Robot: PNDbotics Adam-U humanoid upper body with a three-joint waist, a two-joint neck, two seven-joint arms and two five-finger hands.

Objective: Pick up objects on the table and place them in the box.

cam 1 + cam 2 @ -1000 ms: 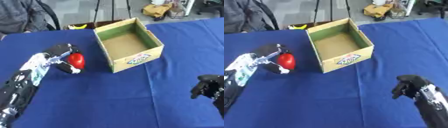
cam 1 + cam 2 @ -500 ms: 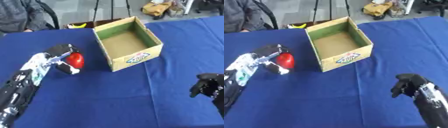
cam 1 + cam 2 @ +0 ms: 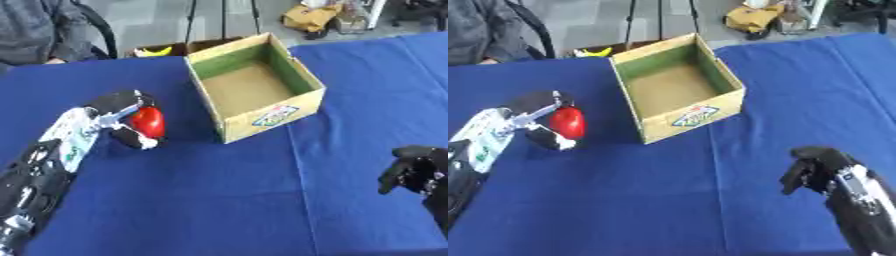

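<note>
My left robot hand (image 3: 122, 112) is curled round a red fruit (image 3: 148, 121), thumb on one side and fingers on the other, at the left of the bench (image 3: 219, 200). The fruit is red and glossy, rounded; I cannot tell whether it rests on the blue cloth or sits just above it. My left arm (image 3: 44, 165) runs from the near left corner up to that hand, black with a white forearm cover.

The box (image 3: 254, 90) stands to the right of the fruit, near but apart from it, toward the far middle of the bench. It is open-topped cardboard, green on the inside walls, with a bare brown floor and nothing in it. A coloured label (image 3: 276, 115) shows on its near side.

My right robot hand (image 3: 811, 167) is at the near right, well apart from the box, its fingers curled in and holding nothing. It hangs over the blue cloth.

Past the far edge, behind the box, a yellow thing (image 3: 156, 50) lies on something dark; it looks like a banana but I cannot be certain.
</note>
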